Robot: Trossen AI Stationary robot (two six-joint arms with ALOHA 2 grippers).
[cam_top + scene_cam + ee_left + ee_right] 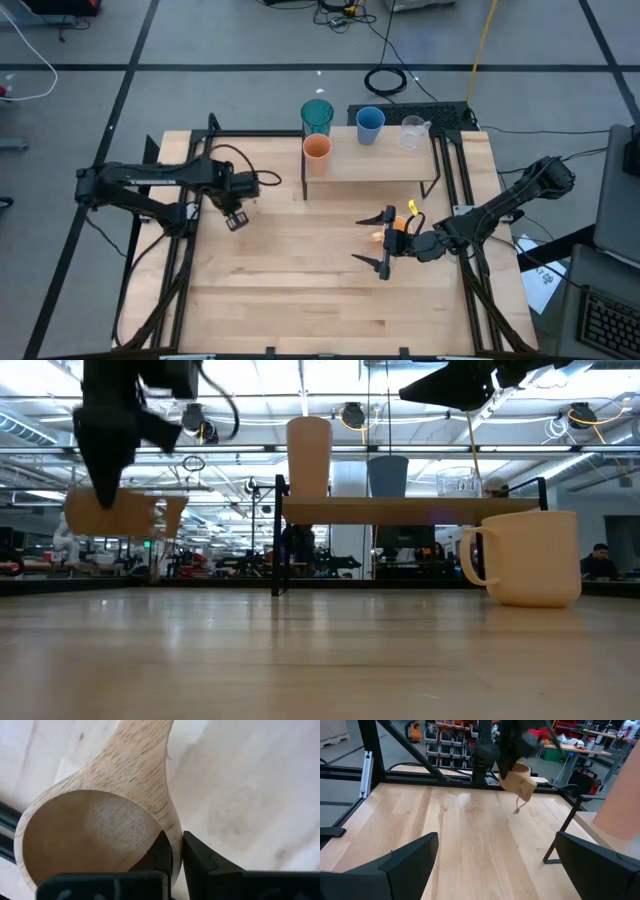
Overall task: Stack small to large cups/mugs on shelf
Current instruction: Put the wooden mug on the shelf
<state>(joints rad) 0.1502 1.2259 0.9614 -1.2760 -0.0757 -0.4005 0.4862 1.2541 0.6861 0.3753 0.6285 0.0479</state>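
The desk [300, 280] carries one shelf [370, 165] with four cups: teal [317, 114], blue [369, 124], clear [414, 131], orange [317, 152]. The left pincer [176, 851] pinches the wooden mug [95, 827] by its rim, aloft; it looks light, rigid, grippy. The right pincer [386, 243], spread wide and empty, hovers over the orange mug [528, 557], probably smooth, best taken by rim.

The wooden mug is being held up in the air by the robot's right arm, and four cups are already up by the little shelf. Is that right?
Almost. It's the left gripper that holds the wooden mug, not the right one. The left wrist view shows its fingers pinching the mug's rim, and the low view shows the mug lifted off the table. The right gripper is open above the orange mug. Four cups are indeed at the shelf.
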